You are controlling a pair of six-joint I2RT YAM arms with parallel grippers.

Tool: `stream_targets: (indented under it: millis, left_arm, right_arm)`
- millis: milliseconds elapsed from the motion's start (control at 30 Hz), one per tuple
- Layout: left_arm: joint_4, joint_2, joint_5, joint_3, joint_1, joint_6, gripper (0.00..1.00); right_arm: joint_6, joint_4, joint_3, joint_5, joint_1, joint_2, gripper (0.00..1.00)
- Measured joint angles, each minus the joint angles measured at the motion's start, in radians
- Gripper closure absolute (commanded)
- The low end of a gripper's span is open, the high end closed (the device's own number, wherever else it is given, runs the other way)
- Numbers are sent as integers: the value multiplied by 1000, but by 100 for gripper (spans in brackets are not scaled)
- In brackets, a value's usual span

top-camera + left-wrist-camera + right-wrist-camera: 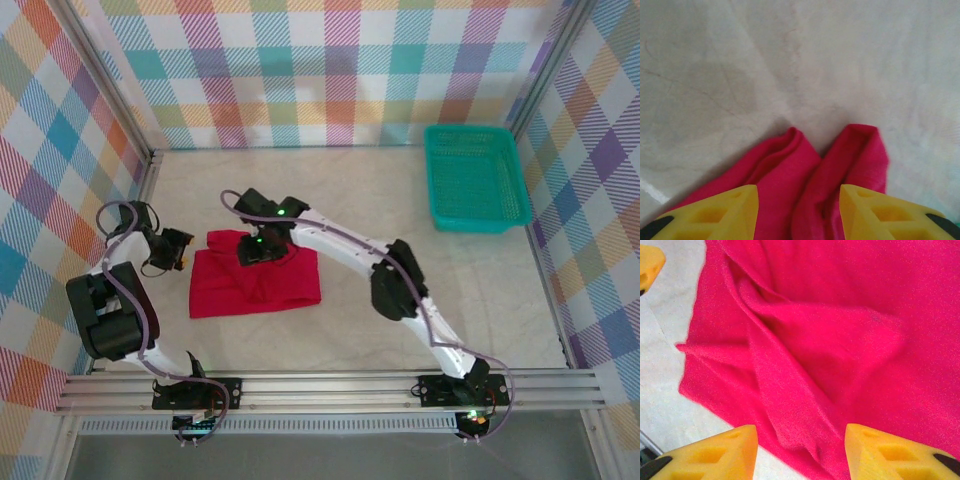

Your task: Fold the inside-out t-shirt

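On the left, your left gripper (799,197) sits at the left edge of the inside-out t-shirt (255,285). Its two yellow fingers (715,215) are apart, and a bump of red cloth lies between them, not squeezed. The shirt lies in a wrinkly block on the table (500,300), left of the middle. Your right gripper (801,432) hangs over its far part with its fingers apart too, holding nothing. A loose ridge of cloth is under it. Watch out: if you close on that ridge, I think you may pinch more than one layer and pull the fold crooked. If the left one tugs too, the soft shirt could bunch up. The teal basket (477,226) sits far right, well apart.
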State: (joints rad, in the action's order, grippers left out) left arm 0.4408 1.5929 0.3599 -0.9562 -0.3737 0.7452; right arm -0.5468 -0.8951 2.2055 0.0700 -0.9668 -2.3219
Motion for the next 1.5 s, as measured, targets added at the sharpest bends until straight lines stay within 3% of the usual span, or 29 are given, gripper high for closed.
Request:
stream_targets:
  millis: [167,367,467,600,800,1000,1167,1333,1400,1500]
  left_arm:
    - [-55,72,13,53,19,11,56]
    - [-135,140,16,19,157,40,58]
    - [-155,203,16,-55,244,51,59]
    - [-152,291,13,-175,332,50,59]
    - [29,332,-42,-352,376,-58,48]
    - [177,255,-64,-422,411,-193,38]
    - [244,226,-58,-435,595,-245,34]
    - [357,298,-132,-537,771,-285,31]
    - [403,346,-188,-591,809,-306,35]
    - [454,397,-253,-626,831,-329,62]
  right_arm:
    - [-23,146,-264,33,108,176,79]
    - [-82,307,-510,59,198,163,88]
    - [-122,380,-652,80,216,169,88]
    - [-149,432,-828,38,243,291,88]
    - [-161,389,-1033,-58,253,484,81]
    - [-169,397,-1067,-87,253,605,76]
    - [-171,413,-1057,-100,253,623,75]
    - [-177,432,-1063,-99,253,623,75]
    - [-183,459,-1081,-91,253,623,75]
    - [-199,494,-1108,-79,253,612,75]
